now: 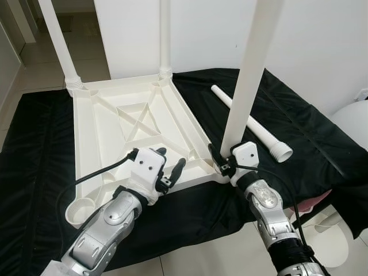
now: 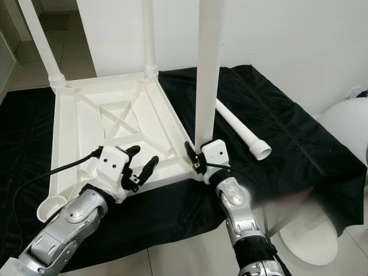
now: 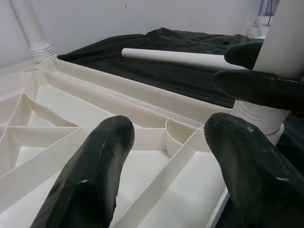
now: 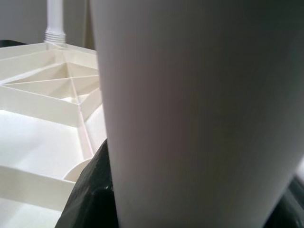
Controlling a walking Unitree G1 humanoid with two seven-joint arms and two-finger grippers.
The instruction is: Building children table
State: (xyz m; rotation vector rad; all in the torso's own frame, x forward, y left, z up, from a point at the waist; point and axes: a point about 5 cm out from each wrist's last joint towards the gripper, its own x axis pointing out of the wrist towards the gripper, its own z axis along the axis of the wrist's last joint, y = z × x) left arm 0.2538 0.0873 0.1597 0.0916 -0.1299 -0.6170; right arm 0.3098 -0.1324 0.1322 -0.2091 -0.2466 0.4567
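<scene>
The right gripper [image 1: 224,162] holds a white leg [image 1: 248,75] standing on the upside-down table [image 1: 103,132], while the left gripper [image 1: 170,162] waits wide open above it.

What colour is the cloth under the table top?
Black; the cloth shows best in the left eye view.

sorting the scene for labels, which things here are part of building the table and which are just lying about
Part of the job:
- upturned tabletop
- leg held by the right tool
- two fitted legs
- loose leg on the cloth
- empty corner socket
- left tool, open over the tabletop

Lying about:
- black cloth
- white round object
</scene>
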